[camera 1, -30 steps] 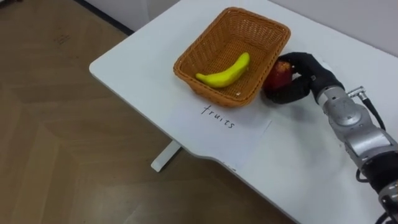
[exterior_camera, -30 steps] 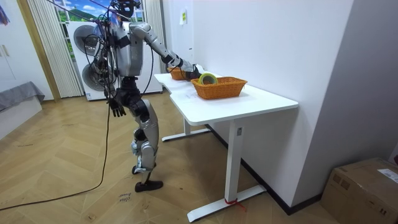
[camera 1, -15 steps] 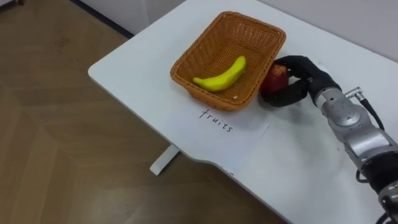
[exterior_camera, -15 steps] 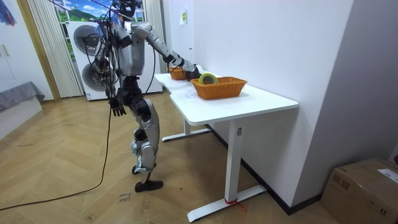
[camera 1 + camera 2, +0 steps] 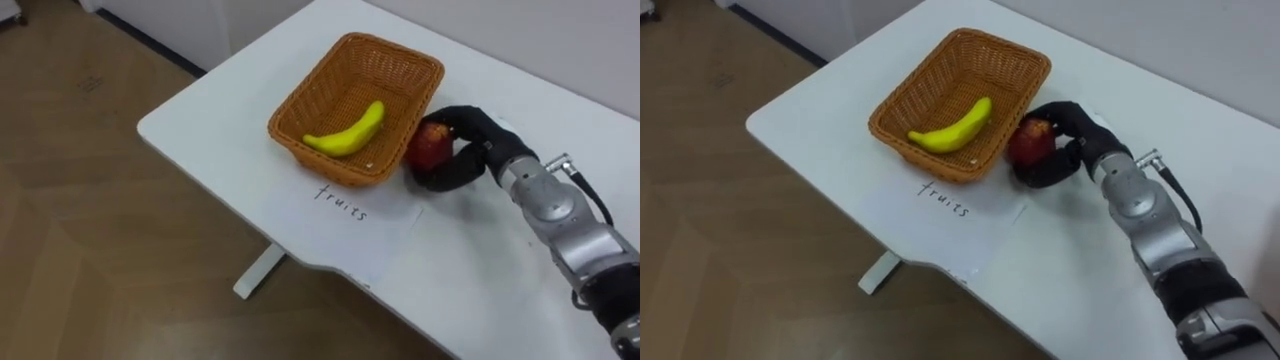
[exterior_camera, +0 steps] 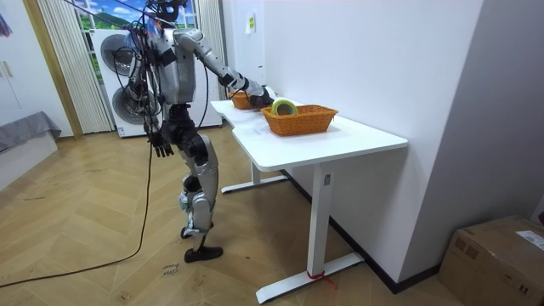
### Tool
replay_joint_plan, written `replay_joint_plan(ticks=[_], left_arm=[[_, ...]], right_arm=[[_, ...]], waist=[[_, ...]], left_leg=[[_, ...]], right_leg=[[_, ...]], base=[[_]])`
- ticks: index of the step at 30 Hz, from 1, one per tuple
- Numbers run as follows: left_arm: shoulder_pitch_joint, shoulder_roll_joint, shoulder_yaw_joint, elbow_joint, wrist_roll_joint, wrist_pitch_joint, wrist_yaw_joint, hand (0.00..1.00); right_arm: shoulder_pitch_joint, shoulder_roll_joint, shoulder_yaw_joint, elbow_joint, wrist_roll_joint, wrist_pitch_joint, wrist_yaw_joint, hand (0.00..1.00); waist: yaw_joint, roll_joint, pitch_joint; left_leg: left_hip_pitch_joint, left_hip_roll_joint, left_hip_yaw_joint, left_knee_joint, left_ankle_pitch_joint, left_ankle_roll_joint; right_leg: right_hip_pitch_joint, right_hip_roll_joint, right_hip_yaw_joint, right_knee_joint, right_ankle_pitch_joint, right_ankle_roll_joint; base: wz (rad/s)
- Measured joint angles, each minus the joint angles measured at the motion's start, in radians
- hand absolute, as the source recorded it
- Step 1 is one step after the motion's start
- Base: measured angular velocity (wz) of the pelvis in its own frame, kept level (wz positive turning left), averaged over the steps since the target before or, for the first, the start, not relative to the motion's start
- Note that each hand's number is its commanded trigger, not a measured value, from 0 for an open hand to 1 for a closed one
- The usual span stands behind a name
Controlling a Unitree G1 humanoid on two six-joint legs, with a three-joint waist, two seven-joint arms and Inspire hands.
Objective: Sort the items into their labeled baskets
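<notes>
A wicker fruit basket [image 5: 322,92] [image 5: 930,88] stands near the white table's left end with a yellow banana [image 5: 347,133] [image 5: 951,128] lying in it. Right beside the basket's right wall is a red apple [image 5: 427,146] [image 5: 1029,140], and my right hand [image 5: 463,150] [image 5: 1065,147] is shut on it, black fingers curled round it close to the tabletop. In the room view my left hand [image 6: 158,146] hangs at my side, and a second wicker basket [image 6: 299,118] with a green-and-yellow roll [image 6: 284,107] in it stands further along the table.
A paper sheet [image 5: 345,200] with a handwritten label lies in front of the fruit basket. The table edge [image 5: 200,165] drops to wooden floor on the left. I stand at the table's end, a wall behind the table and a washing machine [image 6: 119,85] behind me.
The whole eye view has shifted a little. My right hand with the apple has edged toward the front along the basket's wall. The banana lies as before.
</notes>
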Motion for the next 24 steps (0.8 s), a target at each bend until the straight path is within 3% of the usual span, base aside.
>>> replay_joint_plan(ticks=[8, 24], left_arm=[[0.032, 0.0, 0.043, -0.01, 0.04, 0.004, -0.008, 0.0], [0.03, 0.0, 0.075, -0.011, 0.099, 0.023, -0.063, 0.0]], right_arm=[[0.109, -0.037, -0.03, -0.256, -0.048, 0.021, 0.034, 1.0], [0.152, -0.037, -0.087, -0.272, -0.171, 0.056, 0.035, 1.0]], waist=[[-0.047, -0.007, -0.0075], [-0.07, -0.024, -0.0041]], left_leg=[[0.064, 0.003, 0.027, -0.036, 0.001, 0.001], [0.146, 0.004, 0.039, -0.087, 0.001, 0.002]], right_leg=[[0.053, 0.007, 0.014, -0.035, 0.005, 0.006], [0.122, 0.011, 0.026, -0.067, 0.008, 0.013]], base=[[-0.04], [-0.01]])
